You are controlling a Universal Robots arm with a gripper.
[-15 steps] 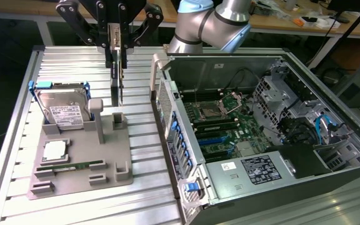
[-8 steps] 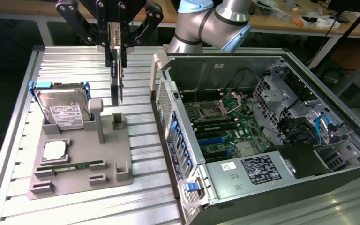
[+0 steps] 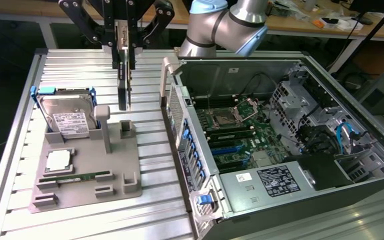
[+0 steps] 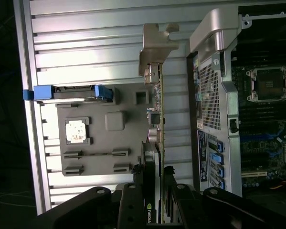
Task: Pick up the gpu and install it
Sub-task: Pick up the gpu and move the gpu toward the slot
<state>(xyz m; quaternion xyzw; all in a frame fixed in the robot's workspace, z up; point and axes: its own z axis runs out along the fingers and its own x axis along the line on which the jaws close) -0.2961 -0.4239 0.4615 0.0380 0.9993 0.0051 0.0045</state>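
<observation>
- Exterior view: the jaws of the gripper (image 3: 125,55) are drawn in narrow and clamp the gpu (image 3: 123,90) by its 2 flat faces near its upper end. The card hangs vertical and edge-on beneath them.
- That upright hold likely suits the open computer case (image 3: 352,180), which lies on its side with the motherboard (image 3: 239,135) facing up, so a card would enter edge first from above.
- The gpu sits at 11 o'clock in this view. Its lower end is above the posts of the grey holder tray (image 3: 122,165) and appears clear of them.
- From the card, the hard drive (image 3: 65,117) stands in the tray at 8 o'clock. The case lies at 3 o'clock and the motherboard at 4 o'clock.
- Wrist view: the gripper (image 4: 154,176) clasps the gpu (image 4: 158,109), one black finger on each side. The card runs straight away from the jaws, with its silver bracket (image 4: 154,47) at the far end.
- Here the card lies between the holder tray (image 4: 100,143) and the case's perforated wall (image 4: 209,95).
</observation>
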